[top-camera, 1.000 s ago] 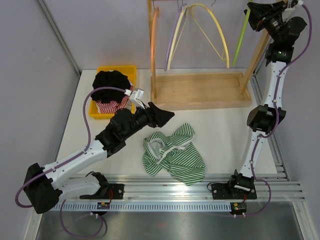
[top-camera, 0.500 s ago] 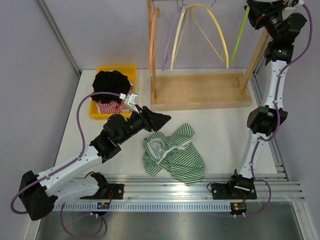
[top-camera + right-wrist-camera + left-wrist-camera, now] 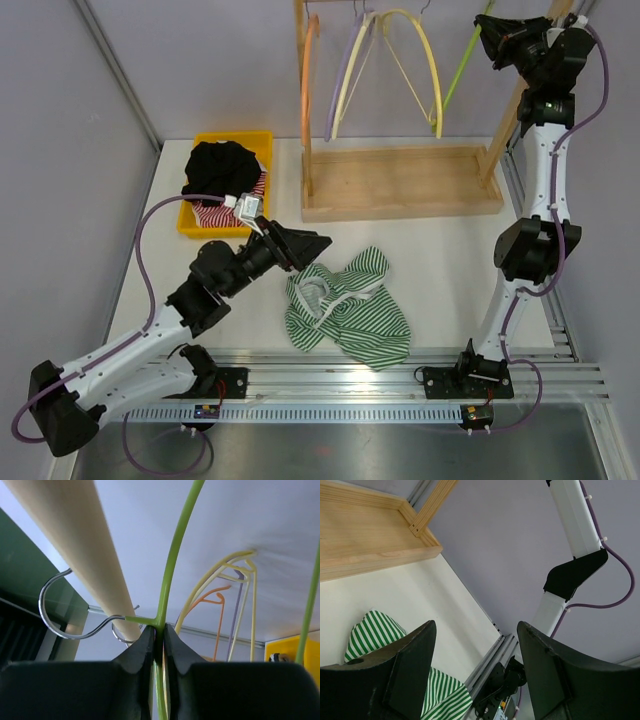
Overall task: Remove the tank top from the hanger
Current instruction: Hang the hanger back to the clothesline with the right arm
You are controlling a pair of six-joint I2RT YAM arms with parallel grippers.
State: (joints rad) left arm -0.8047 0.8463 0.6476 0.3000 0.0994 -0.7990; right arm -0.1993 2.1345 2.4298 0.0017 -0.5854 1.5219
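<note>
Tank top (image 3: 350, 305) lies crumpled on the table (image 3: 450, 260), centre of the top view toward 6 o'clock, off every hanger. My read is that removal is done.

Right gripper (image 3: 159, 632) is pinched tight on the green hanger (image 3: 175, 545) at its neck, just under the wire hook (image 3: 55, 615) that loops the rack rail (image 3: 75, 540), up at 1 o'clock. That is probably to steady or re-hang the bare hanger. The right arm stands tall, near vertical, with the wrist bent toward the rack.

Left gripper (image 3: 310, 245) has its jaws spread with nothing between them. It hovers at 10 o'clock of the garment, tips aimed at 3 o'clock. The arm is low with the elbow bent, reaching from 7 o'clock. It looks parked off the cloth.
</note>
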